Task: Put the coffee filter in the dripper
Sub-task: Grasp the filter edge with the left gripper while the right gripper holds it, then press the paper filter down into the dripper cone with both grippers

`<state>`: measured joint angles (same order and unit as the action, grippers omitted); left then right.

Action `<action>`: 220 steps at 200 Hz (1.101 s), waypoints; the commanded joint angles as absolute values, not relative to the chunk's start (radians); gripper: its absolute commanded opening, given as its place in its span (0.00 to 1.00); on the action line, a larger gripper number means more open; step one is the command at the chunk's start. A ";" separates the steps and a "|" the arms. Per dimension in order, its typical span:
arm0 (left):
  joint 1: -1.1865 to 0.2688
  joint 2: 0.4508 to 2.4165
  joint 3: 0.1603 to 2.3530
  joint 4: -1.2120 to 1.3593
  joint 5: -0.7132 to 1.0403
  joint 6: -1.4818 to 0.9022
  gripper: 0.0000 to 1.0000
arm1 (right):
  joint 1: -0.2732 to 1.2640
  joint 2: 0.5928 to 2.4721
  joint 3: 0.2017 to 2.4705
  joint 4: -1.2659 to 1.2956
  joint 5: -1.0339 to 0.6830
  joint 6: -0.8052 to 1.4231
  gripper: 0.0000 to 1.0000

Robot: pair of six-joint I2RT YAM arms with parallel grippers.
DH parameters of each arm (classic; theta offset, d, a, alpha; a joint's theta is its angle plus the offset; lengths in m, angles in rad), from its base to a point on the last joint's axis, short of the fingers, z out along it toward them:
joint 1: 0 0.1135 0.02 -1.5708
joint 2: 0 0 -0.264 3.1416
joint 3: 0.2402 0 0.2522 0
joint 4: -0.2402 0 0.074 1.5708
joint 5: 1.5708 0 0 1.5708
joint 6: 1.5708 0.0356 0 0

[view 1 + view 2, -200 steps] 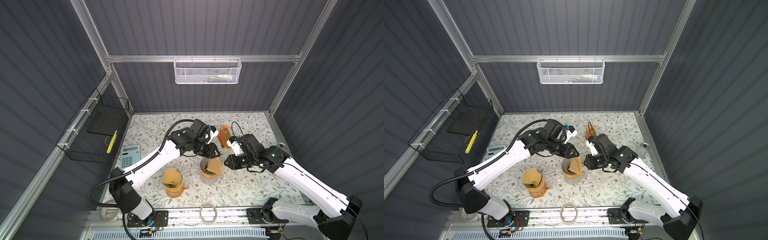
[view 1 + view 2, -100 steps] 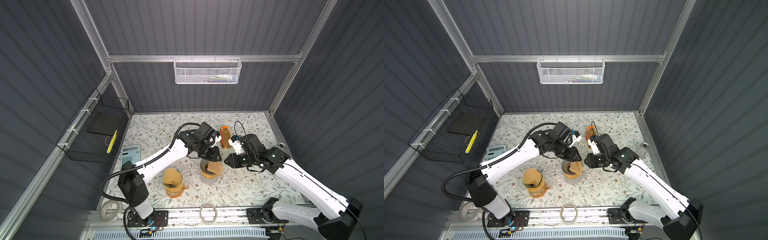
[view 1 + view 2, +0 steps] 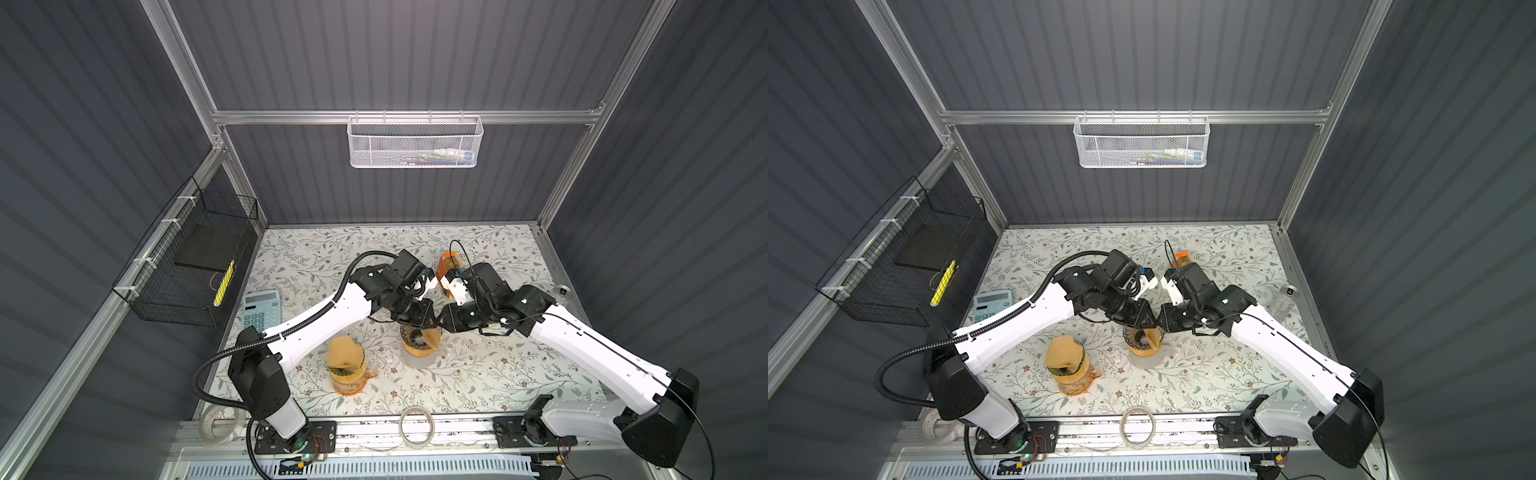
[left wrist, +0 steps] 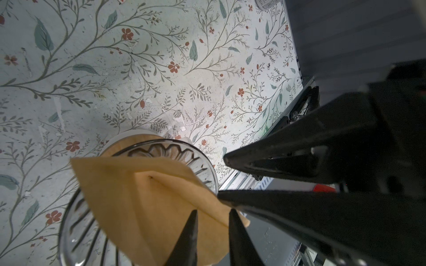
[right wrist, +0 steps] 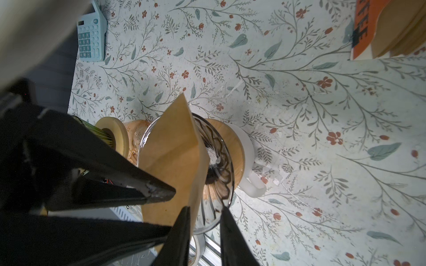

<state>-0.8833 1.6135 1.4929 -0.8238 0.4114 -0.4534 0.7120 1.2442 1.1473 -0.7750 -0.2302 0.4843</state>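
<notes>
A clear glass dripper with a wooden collar sits on a white mug near the middle of the mat. A flat, folded brown coffee filter stands on edge inside it, sticking up over the rim. My left gripper hangs just over the filter's top edge, jaws a little apart, the paper showing in the gap. From the other side my right gripper meets it, jaws also apart, one finger against the filter's edge and the dripper's rim showing between them.
An amber glass jug with a tan cover stands left of the dripper. Behind both grippers is an orange box of filters. A blue calculator lies at the left. There is a can at the right edge and a tape roll on the front rail.
My left arm has swung in and lowered its gripper onto the filter's top edge, its jaws narrowing slightly. The right gripper has moved a little left, in to the filter.
</notes>
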 commanded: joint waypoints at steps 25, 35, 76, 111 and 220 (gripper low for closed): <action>-0.890 1.568 1.471 -0.825 0.397 -0.462 0.23 | 0.728 1.274 1.183 -0.774 -0.212 0.468 0.27; -0.889 1.566 1.468 -0.826 0.397 -0.463 0.22 | 0.729 1.280 1.184 -0.772 -0.212 0.469 0.27; -0.889 1.554 1.456 -0.828 0.391 -0.459 0.15 | 0.734 1.308 1.189 -0.774 -0.188 0.465 0.21; -0.890 1.542 1.431 -0.830 0.382 -0.454 0.12 | 0.739 1.329 1.189 -0.783 -0.154 0.463 0.13; -0.890 1.502 1.342 -0.833 0.306 -0.469 0.09 | 0.755 1.356 1.208 -0.772 -0.117 0.469 0.00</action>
<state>-0.8833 1.5360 1.3487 -0.8234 0.3435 -0.4572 0.7494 1.3495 1.1805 -0.7704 -0.1413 0.4675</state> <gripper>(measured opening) 0.094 0.048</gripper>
